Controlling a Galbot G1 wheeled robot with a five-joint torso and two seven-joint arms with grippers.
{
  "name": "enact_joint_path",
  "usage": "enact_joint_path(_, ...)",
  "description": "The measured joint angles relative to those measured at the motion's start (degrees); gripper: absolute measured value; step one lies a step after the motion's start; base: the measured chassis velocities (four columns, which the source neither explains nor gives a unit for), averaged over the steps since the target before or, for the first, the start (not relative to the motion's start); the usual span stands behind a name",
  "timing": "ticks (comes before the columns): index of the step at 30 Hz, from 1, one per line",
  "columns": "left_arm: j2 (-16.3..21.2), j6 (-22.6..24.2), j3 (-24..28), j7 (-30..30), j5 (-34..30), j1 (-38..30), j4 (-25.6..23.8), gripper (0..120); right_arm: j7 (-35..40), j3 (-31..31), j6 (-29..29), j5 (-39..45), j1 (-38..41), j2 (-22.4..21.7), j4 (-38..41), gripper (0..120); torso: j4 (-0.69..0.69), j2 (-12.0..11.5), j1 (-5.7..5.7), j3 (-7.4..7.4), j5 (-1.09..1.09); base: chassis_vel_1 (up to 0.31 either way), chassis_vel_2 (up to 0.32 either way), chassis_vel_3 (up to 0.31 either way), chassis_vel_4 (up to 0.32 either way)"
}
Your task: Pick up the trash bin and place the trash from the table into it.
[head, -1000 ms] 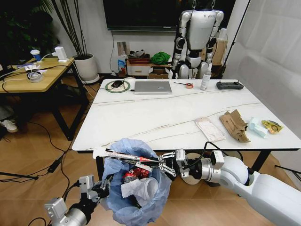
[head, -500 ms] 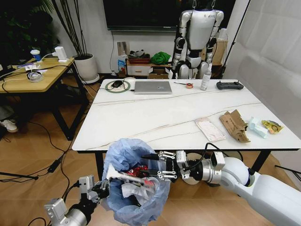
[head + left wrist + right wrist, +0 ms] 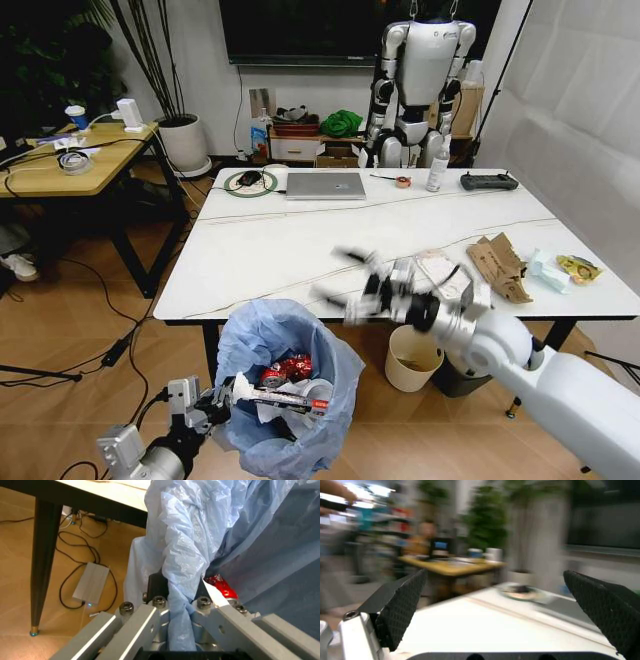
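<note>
Both grippers apart: left [image 3: 177, 630] clamping trash bin [image 3: 285, 385], right [image 3: 345, 280] wide above table [image 3: 300, 240].

We see the room evenly lit, seemingly from overhead, with soft glare on the table [image 3: 300, 250] and weak shadows beneath it. The right gripper [image 3: 350, 280] smears into motion blur above the near edge. Beyond its fingers [image 3: 400, 607], the background blurs. Around the left gripper [image 3: 175, 611], the plastic stays crisp.
</note>
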Motion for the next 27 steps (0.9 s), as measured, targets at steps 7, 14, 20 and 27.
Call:
enact_joint_path(7, -0.39, -0.3, -0.43, 0.25, 0.56, -0.4, -0.24, 0, 8.04, 7.82, -5.79, -2.65, -5.59, 3.0, -3.86, 100, 0.0, 0.0, 0.0, 0.0, -0.02, 0.0, 0.0, 0.0, 0.0)
enact_joint_path(14, 0.53, -0.3, -0.33, 0.12, -0.14, -1.03, 0.15, 0, 2.78, 15.17, -7.72, -16.89, -14.01, 0.65, -5.01, 100, 0.0, 0.0, 0.0, 0.0, 0.01, 0.0, 0.0, 0.0, 0.0)
enact_joint_path(20, 0.71, -0.41, -0.18, 0.33, -0.23, -1.59, 0.58, 0, -2.77, 17.57, -7.78, -27.39, -18.08, -2.4, -6.15, 100, -0.01, 0.0, 0.0, 0.0, 0.01, 0.0, 0.0, 0.0, 0.0)
enact_joint_path(27, 0.54, -0.68, -0.13, 0.73, -0.11, -1.5, 0.58, 0, -7.13, 19.32, -6.95, -37.1, -16.74, -3.99, -12.12, 100, 0.0, 0.0, 0.0, 0.0, 0.0, 0.0, 0.0, 0.0, 0.0)
